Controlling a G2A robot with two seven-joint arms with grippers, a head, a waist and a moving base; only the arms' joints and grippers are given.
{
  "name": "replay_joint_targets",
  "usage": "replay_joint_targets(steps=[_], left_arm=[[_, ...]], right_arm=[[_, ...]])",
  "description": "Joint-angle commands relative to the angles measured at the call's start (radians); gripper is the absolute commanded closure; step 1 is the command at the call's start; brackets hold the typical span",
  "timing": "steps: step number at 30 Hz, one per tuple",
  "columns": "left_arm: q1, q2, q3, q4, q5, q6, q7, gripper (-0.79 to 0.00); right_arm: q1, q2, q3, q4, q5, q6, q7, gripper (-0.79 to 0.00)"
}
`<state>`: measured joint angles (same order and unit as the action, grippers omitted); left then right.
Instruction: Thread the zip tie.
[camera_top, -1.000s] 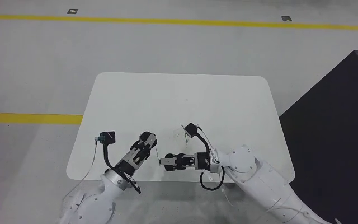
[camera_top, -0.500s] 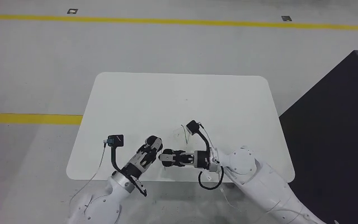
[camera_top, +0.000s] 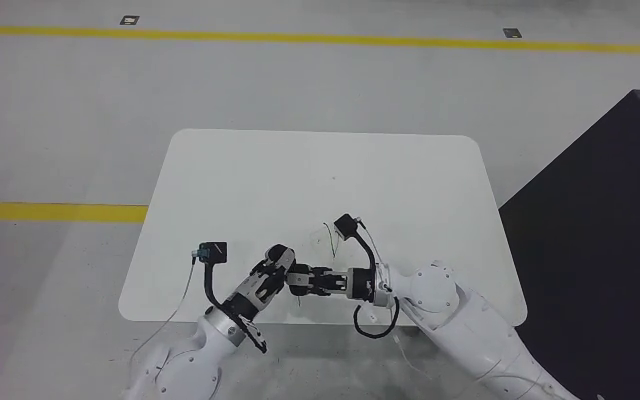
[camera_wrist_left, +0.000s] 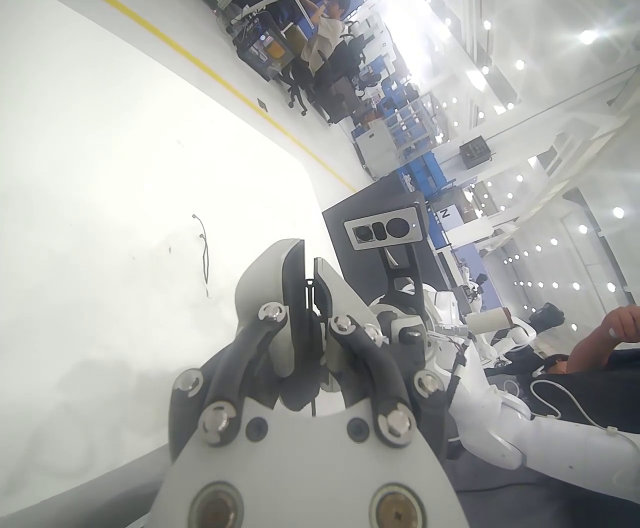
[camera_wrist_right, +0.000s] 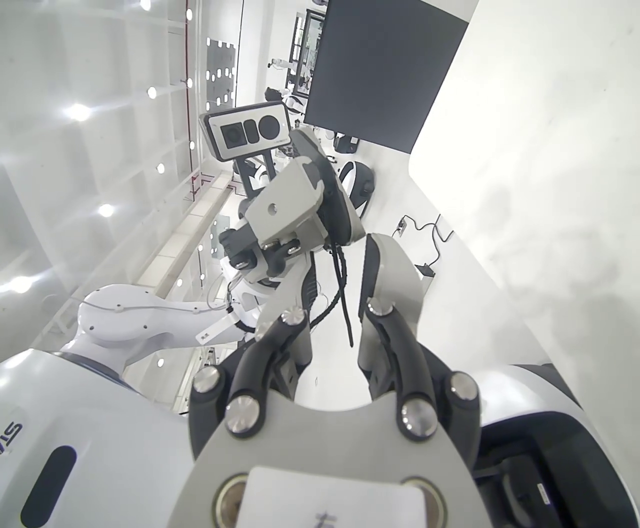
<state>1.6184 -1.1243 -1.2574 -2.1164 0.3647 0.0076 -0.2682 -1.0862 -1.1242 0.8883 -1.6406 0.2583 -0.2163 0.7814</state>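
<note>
A thin black zip tie (camera_wrist_right: 344, 305) hangs from my left gripper (camera_wrist_right: 327, 210), which is shut on its upper part. In the left wrist view the tie (camera_wrist_left: 310, 292) is a dark sliver pinched between the fingers of the left gripper (camera_wrist_left: 309, 267). My right gripper (camera_wrist_right: 340, 270) is open, and the tie's free end dangles in the gap without touching either finger. In the top view the left gripper (camera_top: 283, 262) and right gripper (camera_top: 299, 280) meet tip to tip just in from the table's front edge.
A thin black wiry strand (camera_wrist_left: 204, 252) (camera_top: 323, 236) lies loose on the white table (camera_top: 330, 180), just beyond the grippers. A dark panel (camera_top: 590, 230) stands past the table's right side. The table's front edge runs a little nearer me than both grippers.
My left arm has swung right, bringing its gripper and the zip tie up against the right gripper. The right gripper has shifted slightly toward it.
</note>
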Motion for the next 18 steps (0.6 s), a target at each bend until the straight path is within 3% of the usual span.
replay_joint_targets(steps=[1, 10, 18], left_arm=[[-0.001, -0.001, 0.002, 0.001, 0.005, 0.002, 0.003, 0.0], [-0.002, -0.005, -0.006, -0.002, 0.001, 0.007, 0.02, 0.0], [-0.009, -0.009, -0.007, 0.007, 0.004, 0.008, 0.026, 0.0]], right_arm=[[-0.001, -0.001, 0.0, -0.001, -0.003, 0.002, -0.001, -0.154], [-0.003, -0.005, 0.007, 0.0, -0.007, 0.01, 0.007, -0.071], [-0.005, -0.008, 0.014, 0.003, -0.01, 0.015, 0.011, -0.08]])
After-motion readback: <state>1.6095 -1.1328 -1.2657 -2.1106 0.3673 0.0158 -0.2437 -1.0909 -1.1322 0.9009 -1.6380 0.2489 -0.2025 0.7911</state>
